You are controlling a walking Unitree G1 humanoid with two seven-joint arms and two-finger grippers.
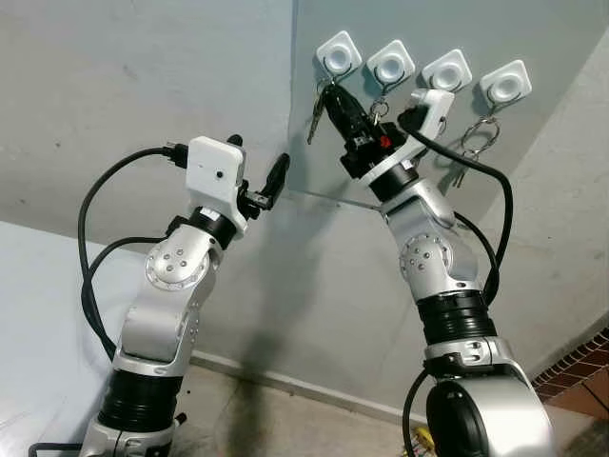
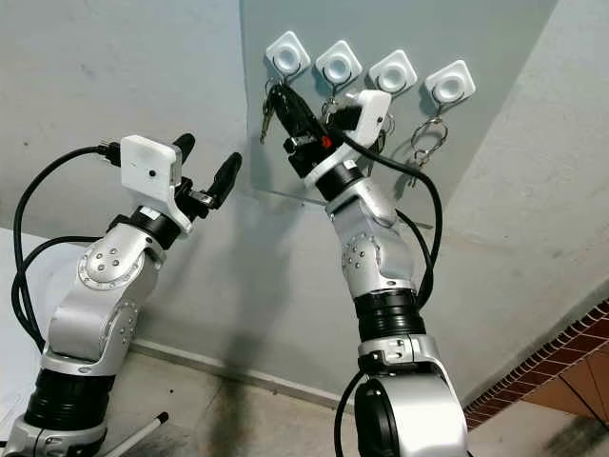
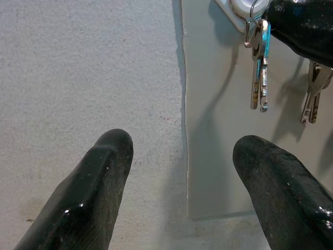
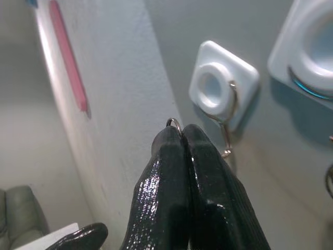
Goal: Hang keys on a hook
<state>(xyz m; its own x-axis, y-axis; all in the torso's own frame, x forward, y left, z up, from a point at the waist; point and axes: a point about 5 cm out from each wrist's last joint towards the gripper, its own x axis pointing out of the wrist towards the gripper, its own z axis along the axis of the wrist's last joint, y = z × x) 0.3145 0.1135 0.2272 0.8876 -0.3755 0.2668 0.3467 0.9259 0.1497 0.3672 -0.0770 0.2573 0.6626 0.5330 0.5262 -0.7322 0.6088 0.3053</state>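
Observation:
Four white hooks sit in a row on a grey panel on the wall. My right gripper is raised to the leftmost hook and is shut on the ring of a key bunch, whose keys dangle below. In the right wrist view the ring pokes out of the closed fingertips, just short of that hook's wire. My left gripper is open and empty, held up left of the panel, facing the hanging keys.
Another key bunch hangs on the second hook. A metal ring with keys hangs on the fourth hook. My right wrist camera covers the space under the third hook. Brick floor lies low right.

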